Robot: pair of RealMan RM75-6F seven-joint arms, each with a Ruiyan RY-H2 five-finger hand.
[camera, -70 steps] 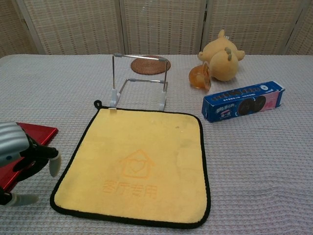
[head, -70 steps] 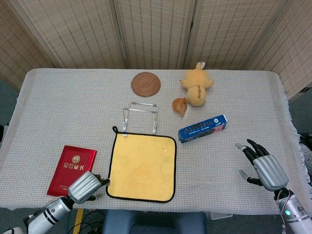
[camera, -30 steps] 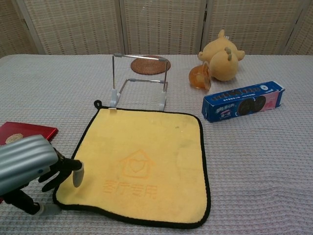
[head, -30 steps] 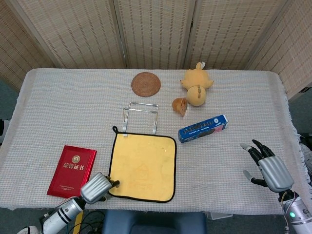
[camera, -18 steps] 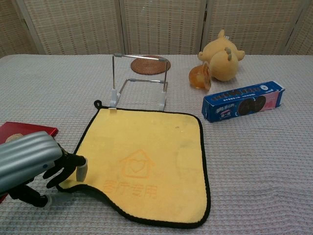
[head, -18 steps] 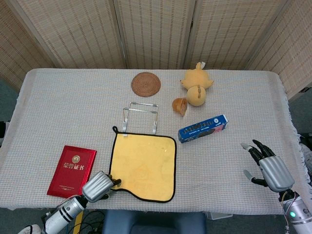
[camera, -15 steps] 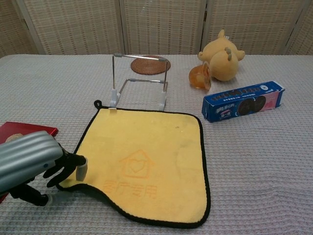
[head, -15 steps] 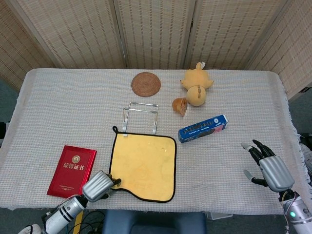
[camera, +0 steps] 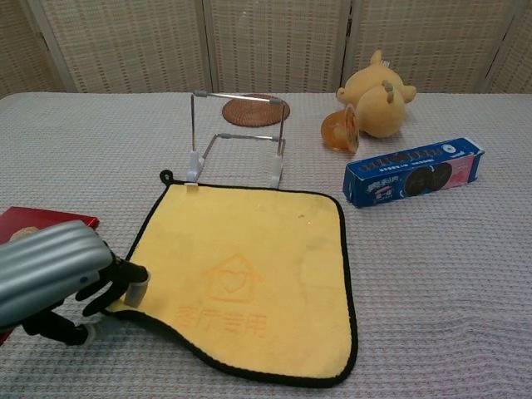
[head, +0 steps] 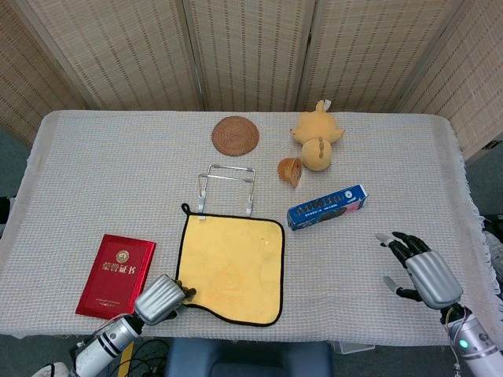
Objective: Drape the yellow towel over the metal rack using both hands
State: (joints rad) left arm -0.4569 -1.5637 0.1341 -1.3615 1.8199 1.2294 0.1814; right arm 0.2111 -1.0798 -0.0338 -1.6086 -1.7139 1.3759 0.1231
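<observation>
The yellow towel, edged in black, lies flat just in front of the metal rack, which stands upright and bare. My left hand is at the towel's near-left corner and pinches it with its fingertips; the black edge curves inward there. My right hand hovers with fingers spread over the table well to the right of the towel, holding nothing. The chest view does not show it.
A red booklet lies left of the towel beside my left hand. A blue box, an orange cup, a yellow plush toy and a woven coaster sit around and behind the rack.
My left hand moved right onto the towel's near-left corner and drew it inward, bending the near edge. My right hand shifted slightly left and stayed spread.
</observation>
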